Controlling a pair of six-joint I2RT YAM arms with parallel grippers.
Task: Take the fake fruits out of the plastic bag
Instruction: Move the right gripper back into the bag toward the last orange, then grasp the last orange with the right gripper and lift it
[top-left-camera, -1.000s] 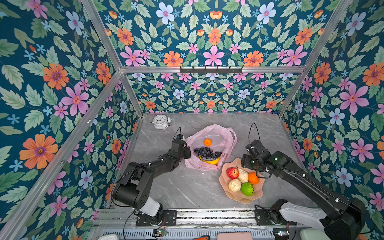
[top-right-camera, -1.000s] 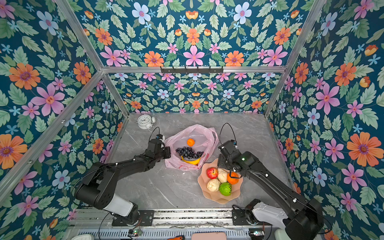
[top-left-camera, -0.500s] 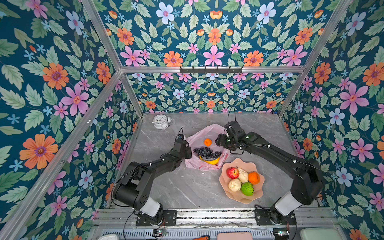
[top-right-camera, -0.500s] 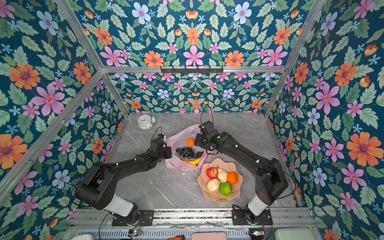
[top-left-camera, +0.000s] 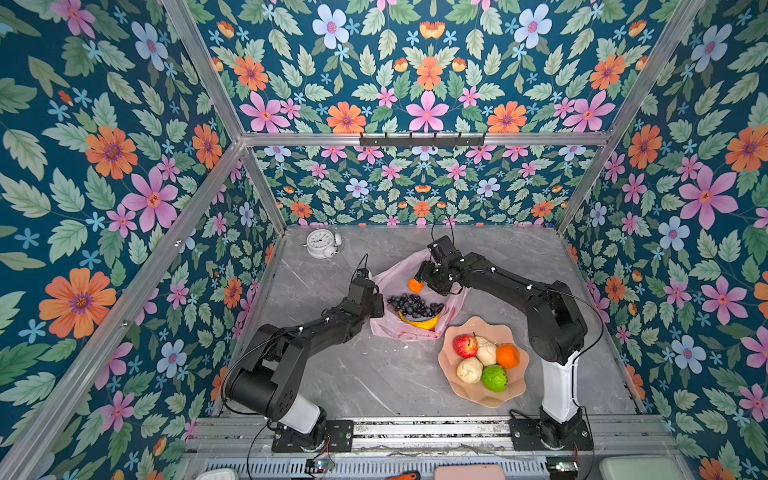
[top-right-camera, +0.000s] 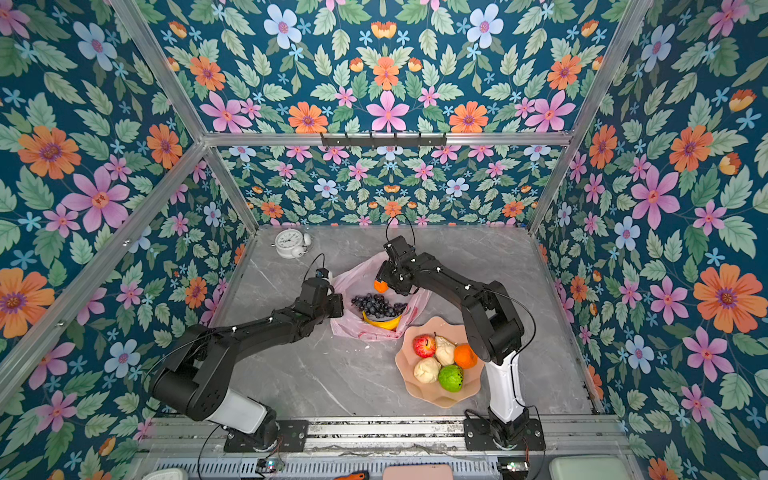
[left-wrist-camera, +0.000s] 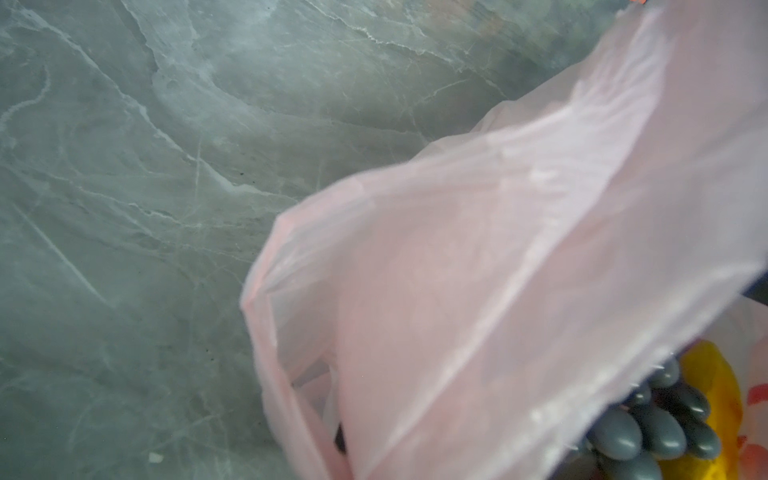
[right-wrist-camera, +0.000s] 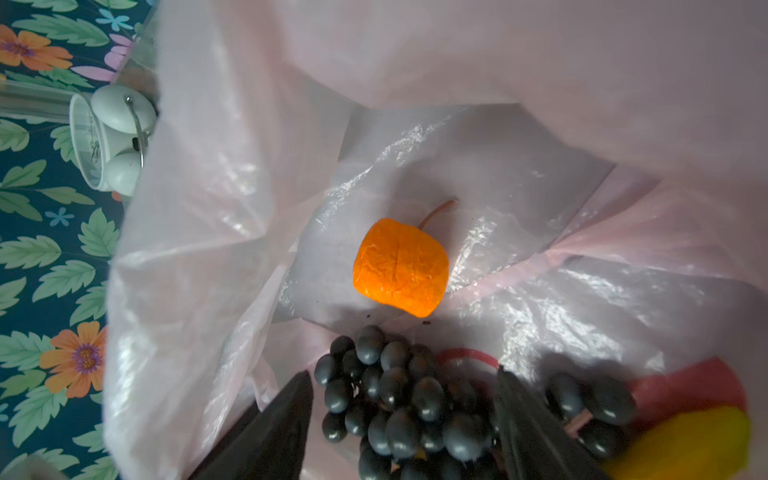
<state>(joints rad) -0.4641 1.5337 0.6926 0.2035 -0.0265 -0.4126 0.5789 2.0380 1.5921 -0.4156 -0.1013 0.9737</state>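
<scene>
Pink plastic bag (top-left-camera: 395, 272) mid-table, right gripper (right-wrist-camera: 403, 374) partly open over small orange inside it, grape bunch and banana (top-left-camera: 422, 323) alongside, left gripper (top-left-camera: 377, 300) pinched shut on bag's edge, 5 fake fruits (top-left-camera: 486, 353) in scalloped bowl (top-left-camera: 478, 400).

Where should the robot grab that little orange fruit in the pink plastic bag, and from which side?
Grip the small orange fruit across its rounded body, not its thin stem, which looks too slight. Come from above through the open mouth of the pink plastic bag: the fruit lies alone on bare film, apart from the dark grape bunch, so the open right hand likely fits either side.
</scene>
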